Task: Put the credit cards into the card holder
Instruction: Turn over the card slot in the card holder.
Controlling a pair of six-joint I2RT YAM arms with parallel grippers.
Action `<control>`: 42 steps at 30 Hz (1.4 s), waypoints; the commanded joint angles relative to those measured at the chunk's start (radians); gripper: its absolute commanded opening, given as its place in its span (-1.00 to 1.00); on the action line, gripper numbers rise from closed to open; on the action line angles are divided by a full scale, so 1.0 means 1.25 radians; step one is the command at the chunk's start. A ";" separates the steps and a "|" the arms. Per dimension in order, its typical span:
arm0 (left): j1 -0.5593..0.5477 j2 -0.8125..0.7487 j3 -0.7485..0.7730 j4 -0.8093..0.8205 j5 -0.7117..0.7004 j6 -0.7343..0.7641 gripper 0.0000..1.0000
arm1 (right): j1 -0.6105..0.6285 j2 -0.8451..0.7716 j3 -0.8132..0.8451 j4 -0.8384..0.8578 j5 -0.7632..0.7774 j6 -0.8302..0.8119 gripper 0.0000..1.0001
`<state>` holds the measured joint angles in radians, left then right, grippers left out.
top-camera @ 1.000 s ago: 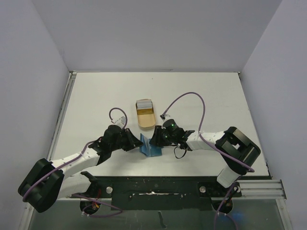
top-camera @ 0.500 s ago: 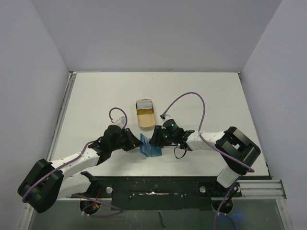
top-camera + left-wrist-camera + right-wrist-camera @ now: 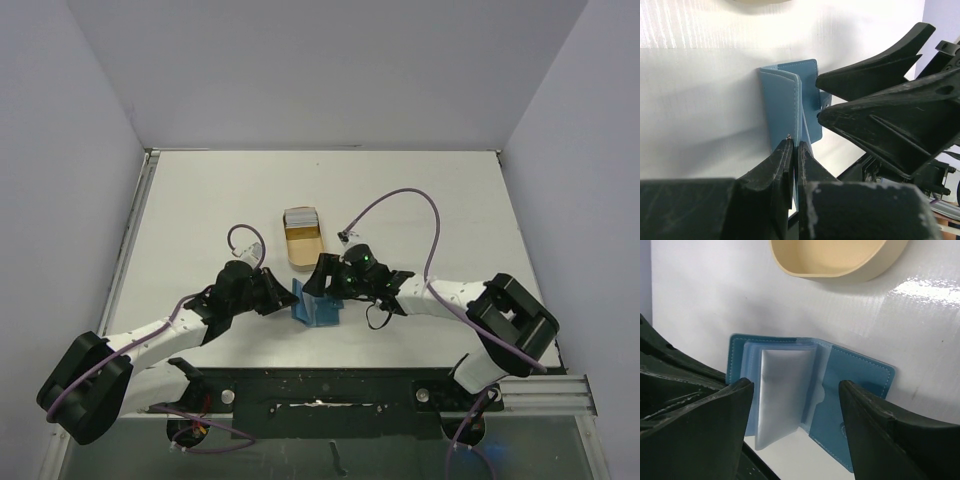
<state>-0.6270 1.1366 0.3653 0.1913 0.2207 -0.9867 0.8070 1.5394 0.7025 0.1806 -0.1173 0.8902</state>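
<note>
Top view: the card holder (image 3: 312,306), teal-blue, lies opened on the white desk (image 3: 450,200), between the two grippers and just on the near side of a tan oblong tray (image 3: 304,250). The credit cards (image 3: 300,216) form a grey-white stack at the far end of that tray. The left gripper (image 3: 284,297) has its jaws pressed together on one edge of a cover leaf; in the left wrist view that leaf stands upright, pinched between the fingertips (image 3: 786,150). The right gripper (image 3: 320,284) is spread wide above the card holder, gripping nothing. The right wrist view shows clear inner sleeves (image 3: 782,390) folded over the lighter blue lining.
</note>
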 commanded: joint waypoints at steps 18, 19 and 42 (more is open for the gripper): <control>0.001 -0.030 -0.014 0.078 0.013 0.003 -1.00 | 0.024 0.099 0.036 0.086 -0.057 0.045 0.30; 0.002 -0.032 -0.013 0.074 0.011 0.003 -1.00 | 0.024 0.101 0.033 0.086 -0.054 0.048 0.29; 0.003 -0.066 -0.023 0.063 0.006 0.005 -0.75 | 0.030 0.095 0.010 0.026 0.009 0.028 0.25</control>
<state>-0.6258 1.0801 0.3248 0.1730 0.2100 -0.9833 0.8333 1.6512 0.7227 0.2295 -0.1394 0.9463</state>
